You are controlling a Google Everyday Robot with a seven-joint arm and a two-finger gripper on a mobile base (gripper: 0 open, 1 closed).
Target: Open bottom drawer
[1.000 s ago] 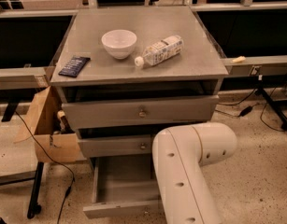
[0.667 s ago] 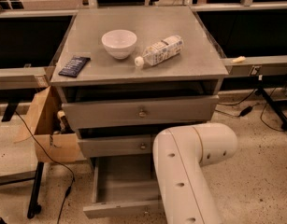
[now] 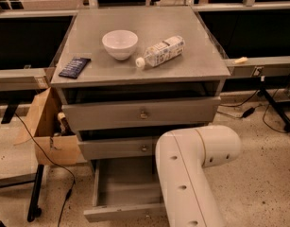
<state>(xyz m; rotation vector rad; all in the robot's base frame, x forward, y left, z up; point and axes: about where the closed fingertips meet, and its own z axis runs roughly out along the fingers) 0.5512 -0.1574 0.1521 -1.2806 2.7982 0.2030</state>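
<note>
Though pincer unseen, three drawers (image 3: 111, 115), bottom (image 3: 126, 187) open

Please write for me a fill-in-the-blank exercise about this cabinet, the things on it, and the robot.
1. The bottom drawer stands ____, not shut.
2. On the cabinet top, beside the white bowl, the bottle lies on its ____.
3. The two upper drawers each bear one small round ____ at centre.
4. The gripper is out of view; only the robot's ____ arm shows, in front of the bottom drawer.

Missing words: open; side; knob; white.
</note>
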